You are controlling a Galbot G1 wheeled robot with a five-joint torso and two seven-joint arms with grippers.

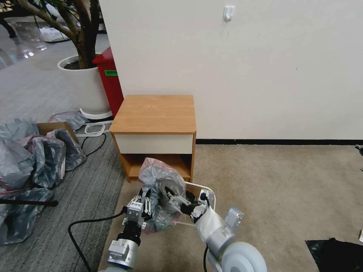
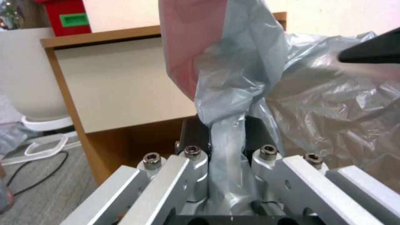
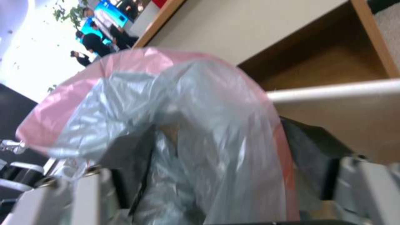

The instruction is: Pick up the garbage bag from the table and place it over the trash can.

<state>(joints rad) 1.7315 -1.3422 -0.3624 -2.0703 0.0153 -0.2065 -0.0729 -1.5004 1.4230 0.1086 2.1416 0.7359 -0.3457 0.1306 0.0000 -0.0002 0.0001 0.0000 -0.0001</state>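
Plastic: thin, crinkled, translucent grey film with a pinkish-red edge; the garbage bag (image 1: 160, 189) is bunched and puffed up, not spread.
Bag place: held in the air over the near-left corner of the trash can (image 1: 210, 197), just in front of the table (image 1: 155, 113); nothing of it lies on the tabletop.
Left grip: a twisted strand of film is pinched between the fingers (image 2: 196, 137) of the left gripper (image 1: 145, 204); clenched on the bag.
Right grip: the right gripper (image 1: 176, 196) is pushed in among the folds at the can's near rim; film is draped between its fingers (image 3: 317, 156), but it is still open and closing, not yet clenched on the bag.
Can: cream-white, mostly covered by bag and arms; only part of the rim can be seen.
Risk 1: the mouth may be kept closed by the bunching, so the bag would be laid on the can rather than over its rim.
Risk 2: thin film could be torn or slipped out if the two grips are pulled apart too hard.
Risk 3: the light can could be pushed or tipped by the right arm.
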